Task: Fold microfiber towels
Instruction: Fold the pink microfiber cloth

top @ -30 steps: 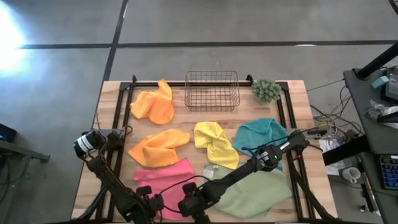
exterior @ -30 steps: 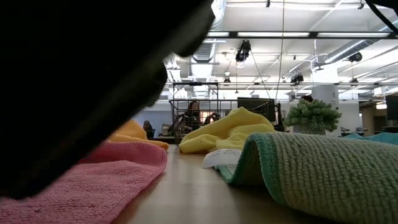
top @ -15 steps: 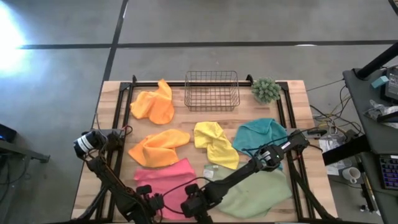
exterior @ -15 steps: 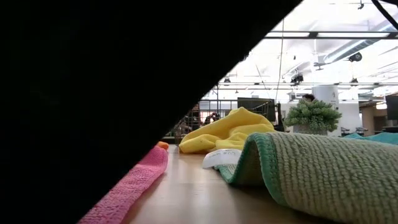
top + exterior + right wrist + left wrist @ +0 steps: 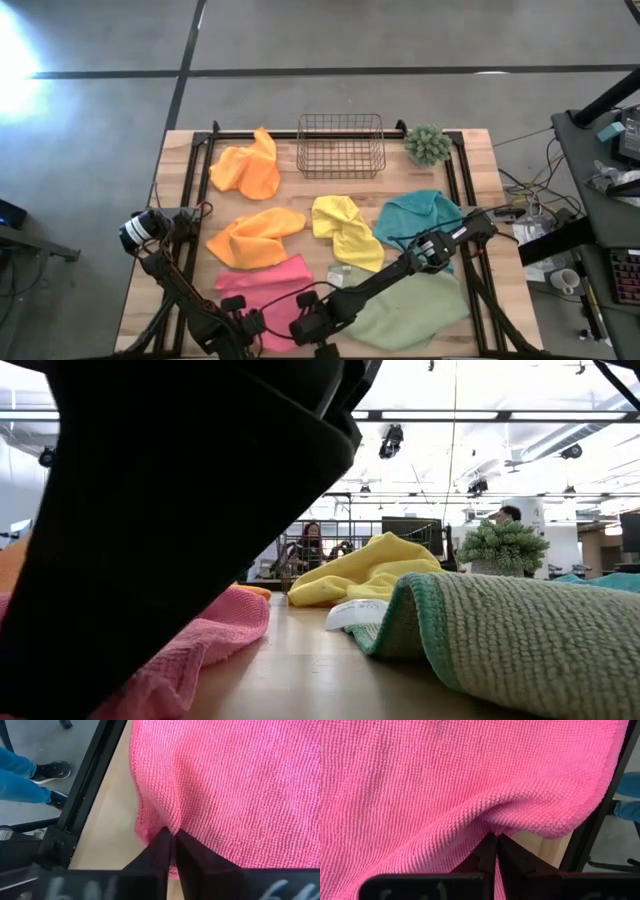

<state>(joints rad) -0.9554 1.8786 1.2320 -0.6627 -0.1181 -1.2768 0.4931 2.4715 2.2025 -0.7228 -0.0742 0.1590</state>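
Since a second ago, only the right gripper (image 5: 172,840) has changed: its jaws, then spread, are now pressed together on the near edge of the pink towel (image 5: 268,290). On the tabletop (image 5: 480,160), that towel lies at the near edge, between the two arms. The left gripper (image 5: 496,845) likewise pinches its hem nearby. The step in hand appears to be grasping for the first fold; next, both should probably lift and carry the edge across.

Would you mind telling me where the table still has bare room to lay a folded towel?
Bare wood runs along the table's left edge beside both orange towels, and right of the plant. The near-middle is crowded with towels and both grippers.
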